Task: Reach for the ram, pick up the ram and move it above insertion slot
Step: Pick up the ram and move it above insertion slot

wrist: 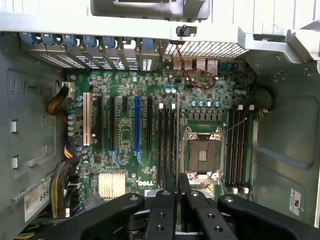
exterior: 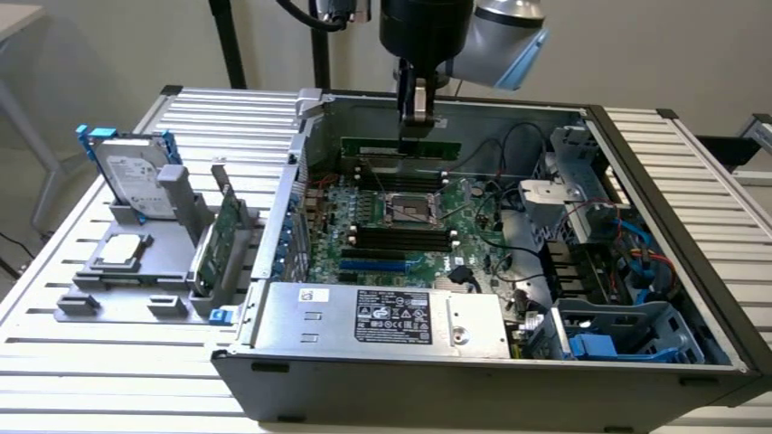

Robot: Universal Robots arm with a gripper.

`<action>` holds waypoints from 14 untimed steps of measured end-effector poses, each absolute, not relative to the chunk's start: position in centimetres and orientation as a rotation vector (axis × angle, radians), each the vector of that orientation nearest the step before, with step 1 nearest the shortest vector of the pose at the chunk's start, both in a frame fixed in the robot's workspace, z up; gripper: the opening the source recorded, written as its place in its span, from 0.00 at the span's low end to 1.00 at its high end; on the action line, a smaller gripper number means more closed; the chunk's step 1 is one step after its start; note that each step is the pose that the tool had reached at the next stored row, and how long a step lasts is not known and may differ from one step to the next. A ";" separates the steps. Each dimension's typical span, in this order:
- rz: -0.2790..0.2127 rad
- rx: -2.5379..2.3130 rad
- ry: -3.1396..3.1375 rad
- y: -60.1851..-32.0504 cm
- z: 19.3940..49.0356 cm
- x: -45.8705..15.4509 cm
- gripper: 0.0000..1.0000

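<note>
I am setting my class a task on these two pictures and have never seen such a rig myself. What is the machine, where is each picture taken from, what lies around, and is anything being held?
The machine is one robot arm, coming down from above in the exterior view, with a gripper at its end. That view comes from a camera standing off the arm. It looks onto an open computer case resting on a slatted metal table.

The gripper is shut on the ram, a long, narrow green memory stick, and holds it on edge over the motherboard near the back of the case.

On the exterior view's left, outside the case, a grey stand carries a silver hard drive and a taller green card.

The wrist view comes from a camera on the arm's wrist. It looks past the dark fingers down onto the motherboard with its long slots and the square processor socket.
</note>
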State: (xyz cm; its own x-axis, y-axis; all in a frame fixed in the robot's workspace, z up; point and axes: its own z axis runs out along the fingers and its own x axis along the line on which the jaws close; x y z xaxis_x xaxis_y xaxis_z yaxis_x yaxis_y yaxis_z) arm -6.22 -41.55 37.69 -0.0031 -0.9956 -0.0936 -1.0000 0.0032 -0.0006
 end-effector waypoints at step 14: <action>0.101 -2.170 2.177 -41.5 37.7 -6.2 0.14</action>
